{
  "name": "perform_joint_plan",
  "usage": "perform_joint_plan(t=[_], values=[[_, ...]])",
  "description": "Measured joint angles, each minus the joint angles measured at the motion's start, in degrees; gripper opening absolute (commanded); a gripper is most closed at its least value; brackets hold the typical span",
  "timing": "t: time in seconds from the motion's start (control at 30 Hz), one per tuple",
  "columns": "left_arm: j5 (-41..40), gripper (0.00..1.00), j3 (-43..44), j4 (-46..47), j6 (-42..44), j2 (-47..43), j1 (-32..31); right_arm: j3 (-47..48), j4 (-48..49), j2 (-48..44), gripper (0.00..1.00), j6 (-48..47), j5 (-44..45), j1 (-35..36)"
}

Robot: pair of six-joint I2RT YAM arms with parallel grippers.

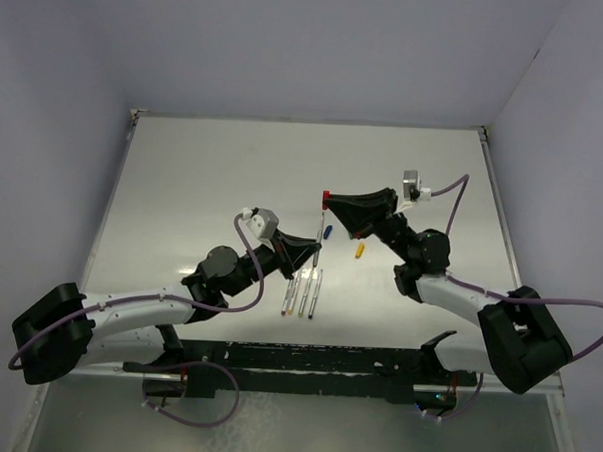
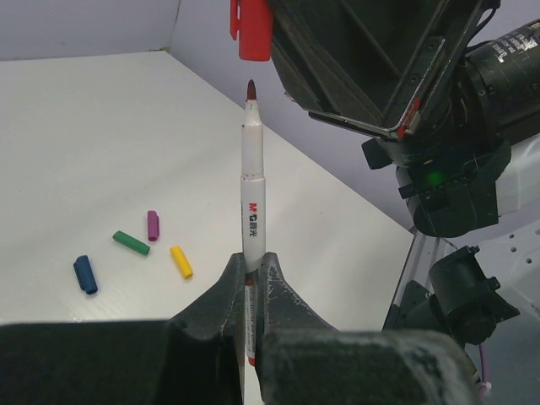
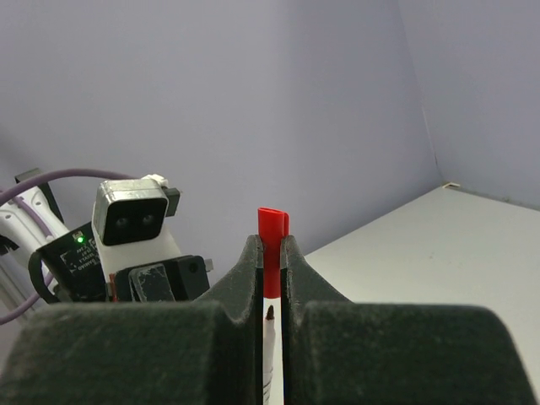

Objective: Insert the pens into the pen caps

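Mid-frame at the left wrist, left jaws clamp the red-tipped pen (image 2: 252,177) low on its barrel; right jaws pinch the red cap (image 2: 251,29) just above. Both look light, stiff, slick.

I am working in a robotics lab test cell. Indicators: a white table (image 1: 183,181) boxed in by plain lilac wall panels (image 1: 289,45), a left arm (image 1: 127,314) and right arm (image 1: 459,291) bolted to a black base rail (image 1: 316,359), exposed purple cabling (image 1: 578,305).

Printed in red on the whitish barrel of the red-tipped pen (image 2: 252,169), running from 12 toward 6 o'clock: "M&G", then small characters too fine to read.
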Motion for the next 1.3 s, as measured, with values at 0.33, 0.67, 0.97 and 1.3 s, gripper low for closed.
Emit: perform_joint_plan(t=[0.33, 0.67, 0.97, 1.3], values=[[0.24, 0.00, 0.24, 0.59, 0.00, 1.01, 0.00, 0.22, 0.00, -0.02, 0.00, 0.52, 0.00, 0.00], [-0.17, 0.00, 0.24, 1.18, 0.35, -0.31, 0.00, 0.20, 0.17, -0.04, 0.00, 1.01, 0.02, 0.00], [-0.20, 0.00, 0.24, 1.20, 0.44, -0.28, 0.00, 0.20, 0.17, -0.04, 0.00, 1.66, 0.02, 0.00], [0.00, 0.00, 0.24, 1.66, 0.42, 1.07, 0.00, 0.20, 0.15, -0.04, 0.00, 1.73, 0.04, 0.00]])
